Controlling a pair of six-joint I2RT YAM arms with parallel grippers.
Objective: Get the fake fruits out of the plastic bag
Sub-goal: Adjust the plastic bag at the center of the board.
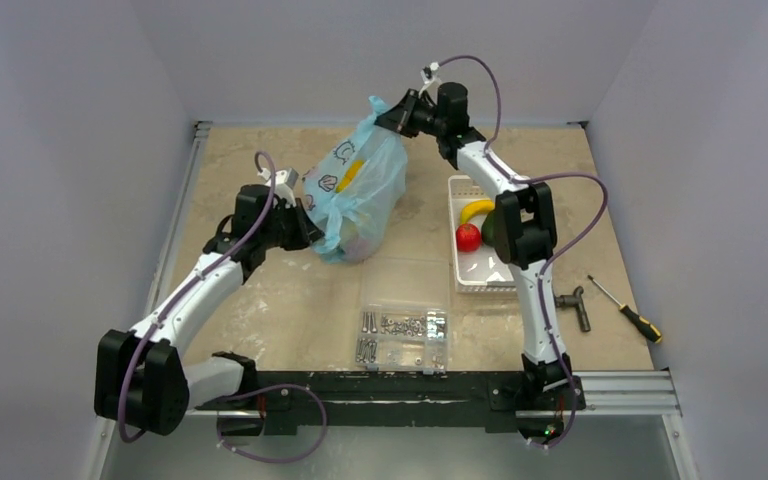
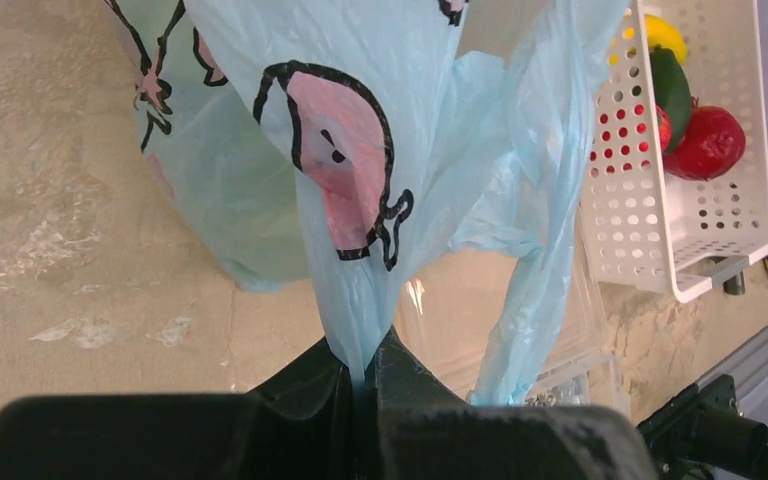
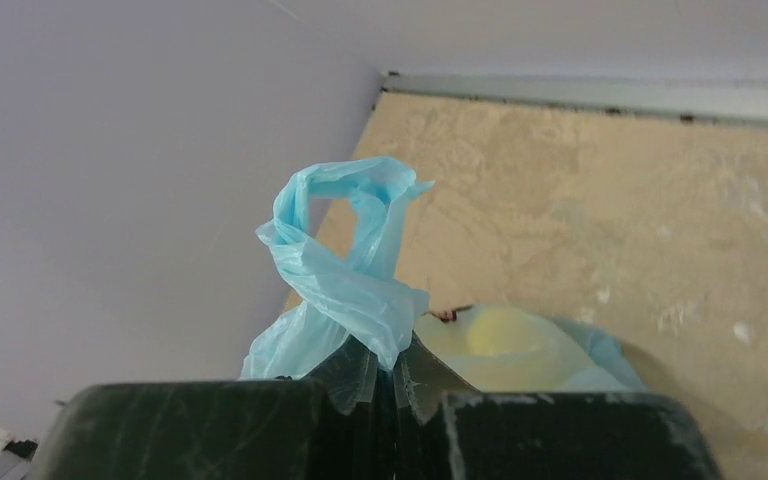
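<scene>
Bare tabletop (image 1: pixel 260 310) runs along the left edge beside the left arm. Left of centre, the left tool (image 2: pixel 365 368) is clamped on a low fold of the plastic bag (image 1: pixel 365 200). The bag stretches toward the far edge, where the right tool (image 3: pixel 392 368) pinches its twisted handle close to the back wall. A yellow fake fruit (image 1: pixel 350 172) shows through the film. Across a gap to the right, the white slotted basket (image 1: pixel 457 275) holds a banana (image 1: pixel 476 209) and a red fruit (image 1: pixel 468 237). A clear compartment box (image 1: pixel 402 335) sits near the near edge, and a screwdriver (image 1: pixel 625 310) lies by the right edge.
</scene>
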